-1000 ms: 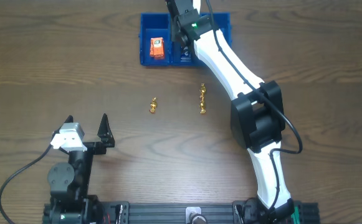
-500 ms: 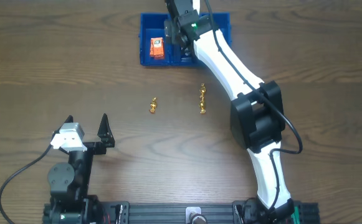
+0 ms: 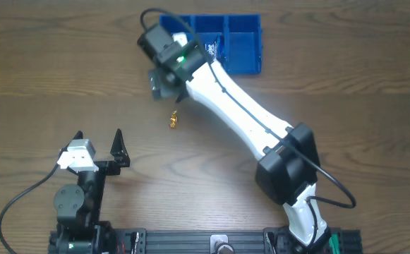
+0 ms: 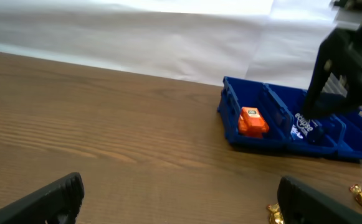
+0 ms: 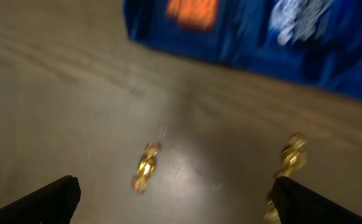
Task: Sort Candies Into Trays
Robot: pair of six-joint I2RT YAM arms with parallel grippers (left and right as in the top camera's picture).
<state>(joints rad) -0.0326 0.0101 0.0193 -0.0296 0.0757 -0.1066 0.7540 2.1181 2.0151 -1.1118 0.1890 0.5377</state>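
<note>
Candy (image 5: 146,167) in gold foil lies on the bench (image 5: 56,112) just ahead of the right hand (image 5: 176,186), which is spread wide apart, and it looks light, crinkly and slippery, so I'd pinch its fat middle, not the twisted ends.

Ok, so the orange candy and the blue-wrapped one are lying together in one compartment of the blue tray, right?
Not quite. The orange candy and the blue-wrapped candy are both lying in the blue tray, but in two neighbouring compartments, not together in one. The left wrist view shows this.
</note>
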